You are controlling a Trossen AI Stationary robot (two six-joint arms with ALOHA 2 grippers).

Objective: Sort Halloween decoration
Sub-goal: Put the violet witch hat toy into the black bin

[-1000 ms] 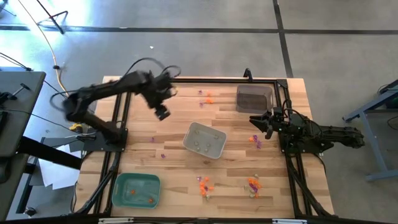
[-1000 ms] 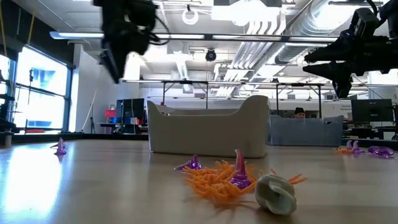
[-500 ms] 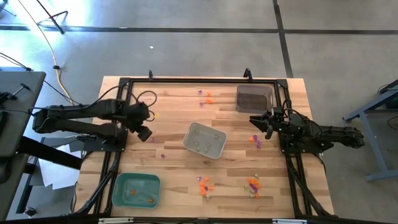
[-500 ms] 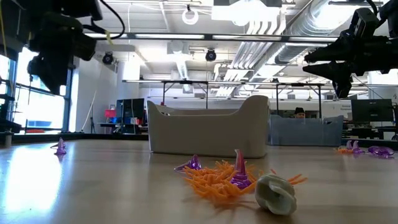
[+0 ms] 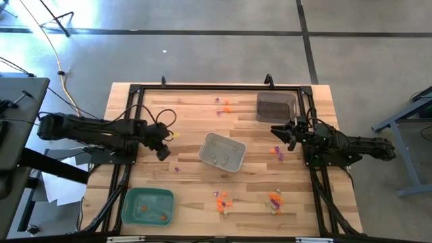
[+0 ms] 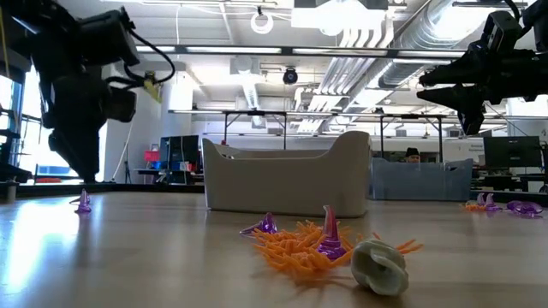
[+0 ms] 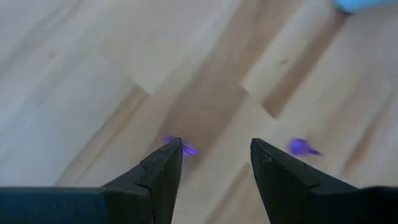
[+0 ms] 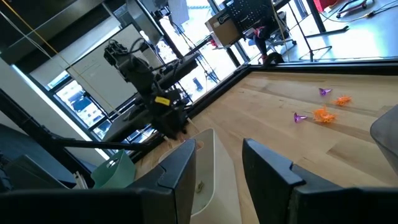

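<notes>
The Halloween decoration lies scattered as tiny trinkets. A purple one (image 7: 187, 149) sits just beside one of my left fingertips, and another purple one (image 7: 303, 147) lies outside the other finger. An orange, purple and whitish cluster (image 6: 330, 248) lies near the front edge. My left gripper (image 5: 163, 154) hangs open a little above the table's left side, pointing steeply down, over a purple trinket (image 6: 83, 203). My right gripper (image 5: 275, 133) is open and level above the table's right side, with nothing between its fingers.
A pale grey tray (image 5: 221, 152) stands mid-table with whitish pieces in it, a dark tray (image 5: 275, 106) at the far right and a green tray (image 5: 148, 206) at the near left. More trinkets (image 5: 225, 105) lie at the far middle, and others (image 5: 276, 152) under my right gripper.
My left gripper has come down from high over the table toward the near and left side, tipping more steeply downward, and now hangs just above the purple trinkets. Its fingers have stayed open.
</notes>
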